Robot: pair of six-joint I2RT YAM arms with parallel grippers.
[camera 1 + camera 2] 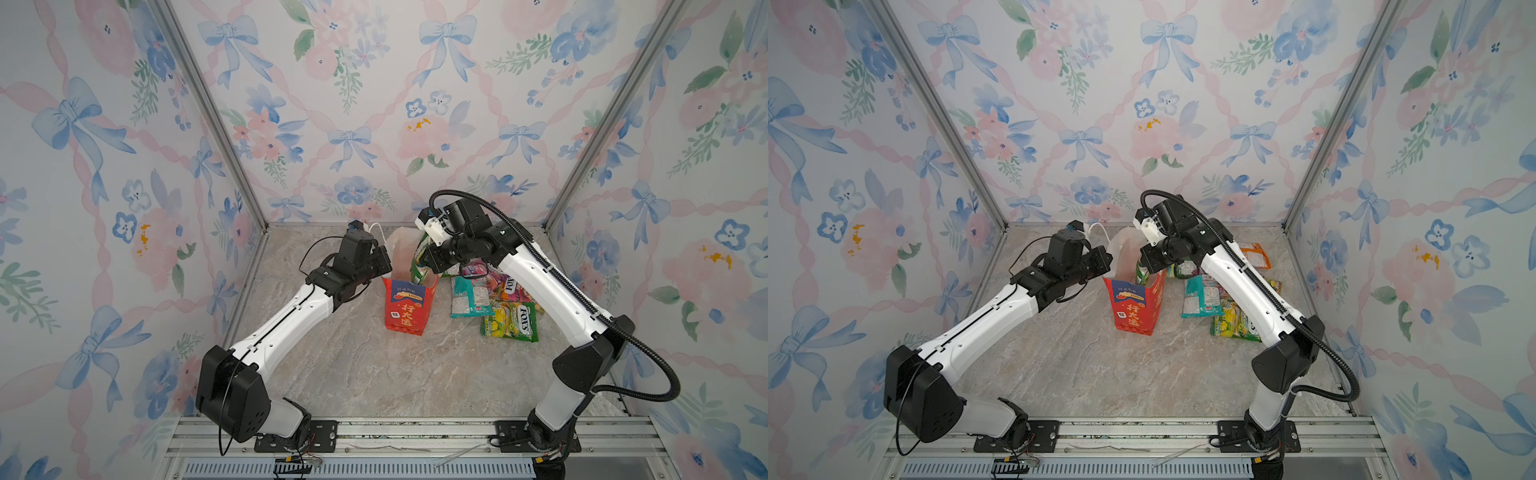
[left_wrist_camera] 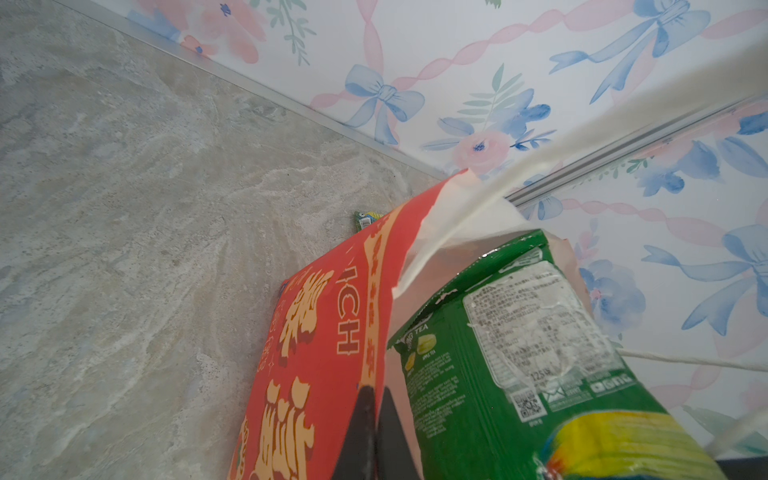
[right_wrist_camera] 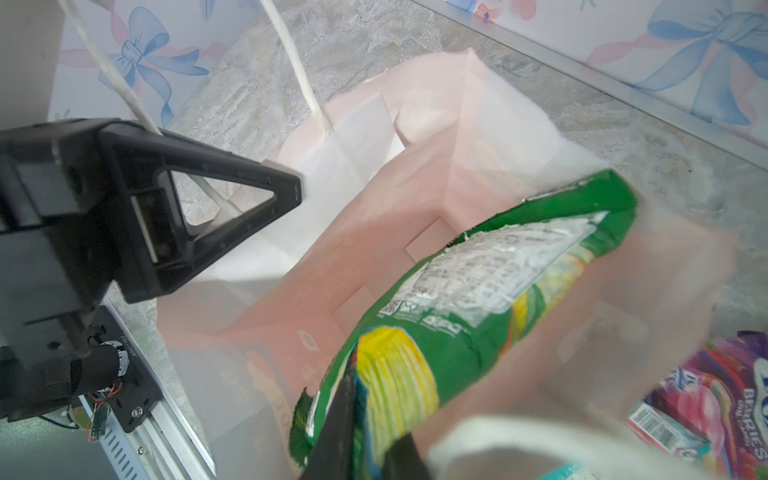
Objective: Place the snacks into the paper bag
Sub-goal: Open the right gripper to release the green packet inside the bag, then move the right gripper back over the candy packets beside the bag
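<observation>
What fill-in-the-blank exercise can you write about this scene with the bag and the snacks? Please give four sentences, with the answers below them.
1. The left gripper is shut on the rim of the ___ paper bag.
2. The right gripper holds a ___ packet at the bag's open mouth.
3. In both top views the other snacks lie on the table to the ___ of the bag.
4. The bag is not lying down; it stands ___.

Missing words: red; green; right; upright.

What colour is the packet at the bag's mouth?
Green packet, yellow patch; clearest in right wrist view.
</observation>
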